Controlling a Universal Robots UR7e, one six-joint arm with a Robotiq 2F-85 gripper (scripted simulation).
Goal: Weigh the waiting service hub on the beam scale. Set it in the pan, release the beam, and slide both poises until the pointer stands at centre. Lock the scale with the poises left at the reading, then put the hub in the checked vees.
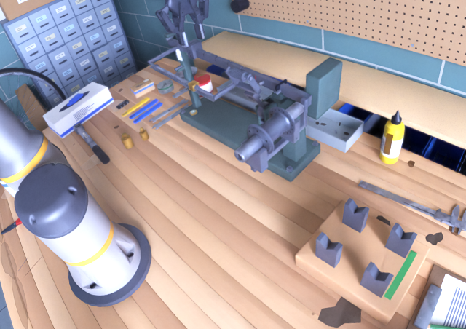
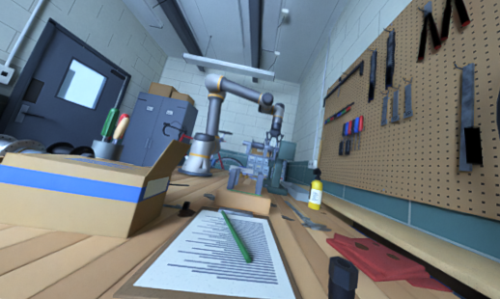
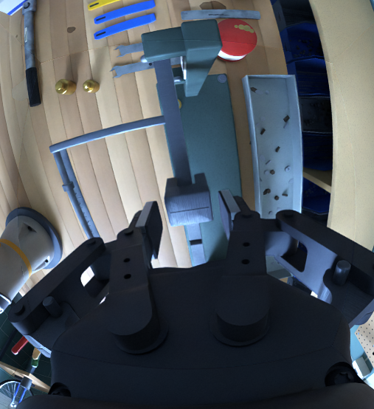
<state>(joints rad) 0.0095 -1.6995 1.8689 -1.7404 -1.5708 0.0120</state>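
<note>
The service hub (image 1: 268,132), a grey flanged axle body, lies in the pan at the near end of the beam scale (image 1: 241,111). The scale's green base sits mid-bench, and its grey beam (image 1: 222,68) runs back toward the wall. A grey poise block (image 3: 188,202) sits on the beam directly below my fingers in the wrist camera. The checked vees (image 1: 363,248), four grey blocks on a wooden board with a green strip, stand at the bench's near right. My gripper (image 1: 185,36) hangs above the beam's far end, partly open and holding nothing.
The scale's upright post (image 1: 188,79) rises just below the gripper. A red-and-white tub (image 1: 203,82) stands behind the scale; blue and yellow tyre levers (image 1: 145,109), two brass weights (image 1: 133,137) and a hammer (image 1: 92,145) lie left of the scale. A grey parts tray (image 1: 335,128) and glue bottle (image 1: 391,139) stand to the right.
</note>
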